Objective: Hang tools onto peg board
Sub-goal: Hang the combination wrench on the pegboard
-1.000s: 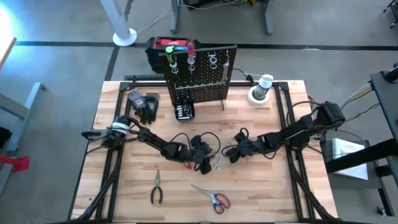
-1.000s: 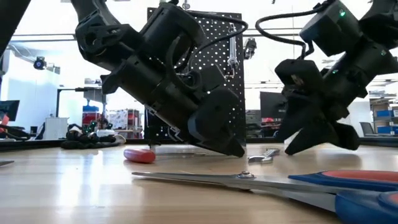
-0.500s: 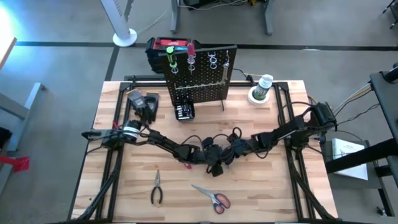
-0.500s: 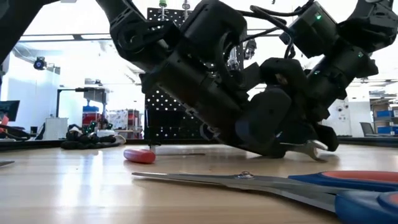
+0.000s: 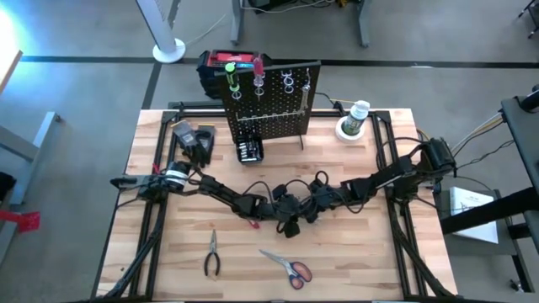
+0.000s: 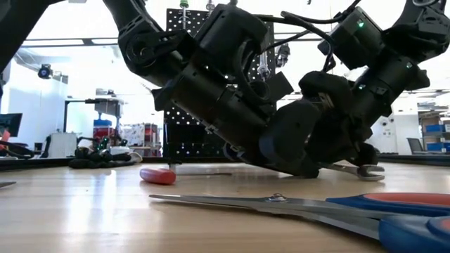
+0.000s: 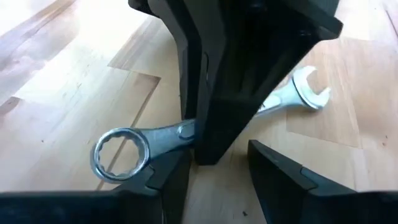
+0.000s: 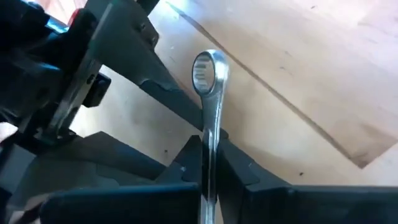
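Where the two arms meet at the middle of the tabletop (image 5: 354, 252), a silver wrench (image 7: 186, 134) lies flat on the wood, directly under both grippers. In the right wrist view the right gripper (image 8: 208, 155) has its fingers pressed onto the wrench shank from either side, with the ring end (image 8: 208, 68) sticking out forward past the fingertips, so the long axis runs straight out along that gripper's reach. In the left wrist view the same wrench lies crosswise: ring end to one side, open end (image 7: 308, 93) to the other, the right gripper's dark finger planted across its middle. The left gripper (image 7: 217, 171) sits just beside the shank with its fingers spread and nothing between them.

The right arm has the hold; the left looks more like a helper steadying or waiting nearby. In the low view the open end still rests on the wood, so the lift has not begun, by my reading.

The peg board (image 5: 269, 114) stands at the far edge, well apart. Pliers (image 5: 211, 255) and scissors (image 5: 288, 267) lie nearer the front edge, untouched.
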`<state>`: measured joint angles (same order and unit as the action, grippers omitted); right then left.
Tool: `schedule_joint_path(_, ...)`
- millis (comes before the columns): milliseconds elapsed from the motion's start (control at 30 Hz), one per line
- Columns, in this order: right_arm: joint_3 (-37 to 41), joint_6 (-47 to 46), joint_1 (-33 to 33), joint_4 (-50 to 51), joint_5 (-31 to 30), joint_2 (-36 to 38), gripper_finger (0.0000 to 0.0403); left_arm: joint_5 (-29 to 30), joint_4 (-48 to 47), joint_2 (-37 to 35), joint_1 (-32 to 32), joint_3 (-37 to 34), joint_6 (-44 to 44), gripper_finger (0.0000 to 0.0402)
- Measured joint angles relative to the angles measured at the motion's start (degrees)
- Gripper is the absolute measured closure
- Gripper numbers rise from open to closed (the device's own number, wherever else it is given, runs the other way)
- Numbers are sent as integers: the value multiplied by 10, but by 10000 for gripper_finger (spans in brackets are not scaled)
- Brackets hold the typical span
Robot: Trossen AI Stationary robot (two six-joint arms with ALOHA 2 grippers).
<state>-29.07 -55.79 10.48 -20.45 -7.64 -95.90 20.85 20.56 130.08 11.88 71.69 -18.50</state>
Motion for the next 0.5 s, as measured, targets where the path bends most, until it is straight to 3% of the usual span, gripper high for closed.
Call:
schedule_joint_path(200,3,60,4,22,-41,41,401,5,-10,-5,7,-3,-11,247)
schedule_joint_path(500,2,184,0,21,-169,196,402,7,-38,-49,18,-33,-26,247)
